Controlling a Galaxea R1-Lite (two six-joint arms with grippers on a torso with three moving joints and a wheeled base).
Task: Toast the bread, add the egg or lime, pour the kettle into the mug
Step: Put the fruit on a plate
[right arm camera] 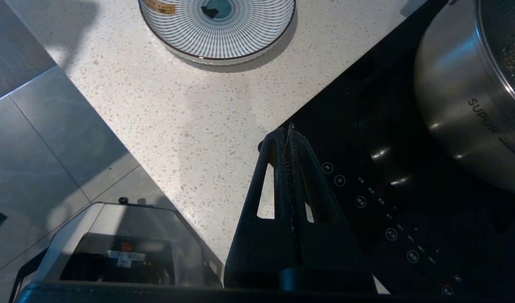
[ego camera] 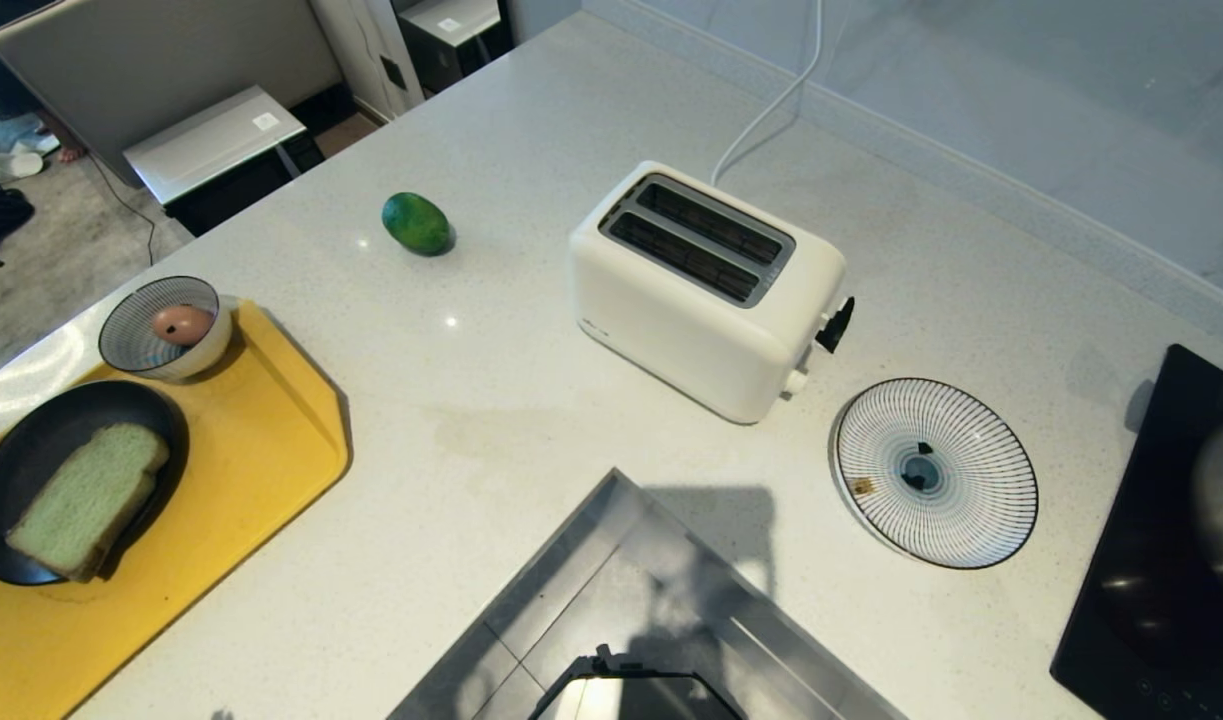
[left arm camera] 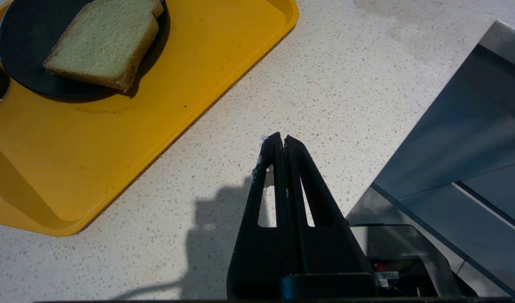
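Note:
The pale green bread (ego camera: 86, 498) lies on a black plate (ego camera: 31, 440) at the left, on a yellow tray (ego camera: 241, 450). A brown egg (ego camera: 182, 324) rests in a striped bowl (ego camera: 131, 345) on the tray's far corner. The green lime (ego camera: 416, 223) lies on the counter beyond. A white toaster (ego camera: 701, 290) stands mid-counter, slots empty. Kettle and mug are out of view. My left gripper (left arm camera: 281, 139) hangs shut and empty over bare counter near the tray (left arm camera: 114, 139), the bread (left arm camera: 103, 40) ahead. My right gripper (right arm camera: 284, 131) is shut and empty at the cooktop's edge.
A striped plate (ego camera: 936, 470) sits to the right of the toaster. A black induction cooktop (ego camera: 1141, 560) at the far right carries a steel pot (right arm camera: 463, 92). The toaster's white cord (ego camera: 771, 105) runs to the back wall. The counter's near corner (ego camera: 611, 480) drops to floor.

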